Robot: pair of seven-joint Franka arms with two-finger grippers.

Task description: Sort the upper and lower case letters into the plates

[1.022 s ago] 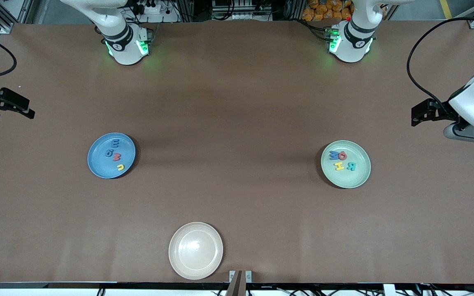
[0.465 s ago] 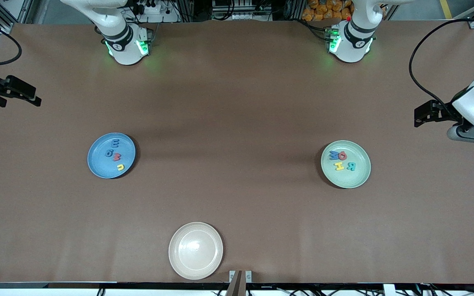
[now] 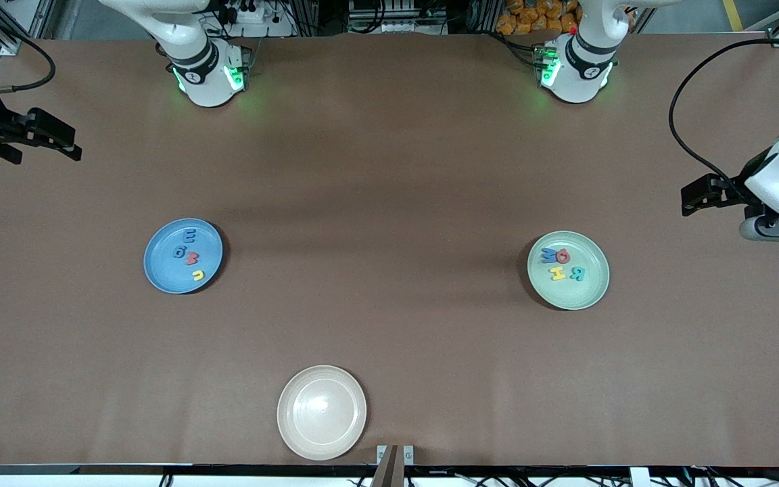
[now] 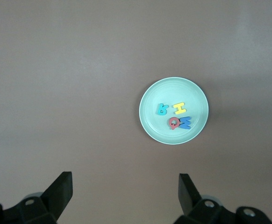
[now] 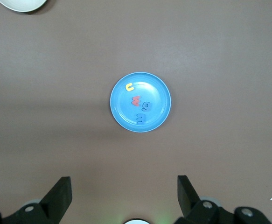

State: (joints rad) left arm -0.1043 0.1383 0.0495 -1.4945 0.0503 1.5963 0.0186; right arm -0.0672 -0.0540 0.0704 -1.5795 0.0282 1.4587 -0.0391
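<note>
While both arms wait at the sides of the front view, three plates sit on the worktop (image 3: 389, 169): a blue plate (image 3: 159, 270) at mid-left of the frame, a green plate (image 3: 589, 291) at mid-right, and a white plate (image 3: 322, 412) at the bottom centre.

Eight letters are spread four and four. On the blue plate lie a blue "E" (image 3: 189, 236), a blue piece (image 3: 179, 252), a red "m" (image 3: 192, 259) and a yellow "u" (image 3: 197, 274). On the green plate lie a blue "M" (image 3: 549, 255) touching a red "Q" (image 3: 562, 256), a yellow "H" (image 3: 557, 272) and a teal "R" (image 3: 577, 273). No letters lie on the white plate.

Two end effectors show. The right end effector (image 3: 58, 138) hangs over bare worktop at the upper-left edge of the frame, its fingers spread wide, holding and touching nothing; its wrist view looks down on the blue plate (image 5: 119, 112) between the parted fingers (image 5: 61, 191). The left end effector (image 3: 690, 199) hangs over bare worktop at the right edge, just as wide open and holding nothing, with the green plate (image 4: 147, 121) well clear of its fingers (image 4: 63, 186) in its wrist view.
</note>
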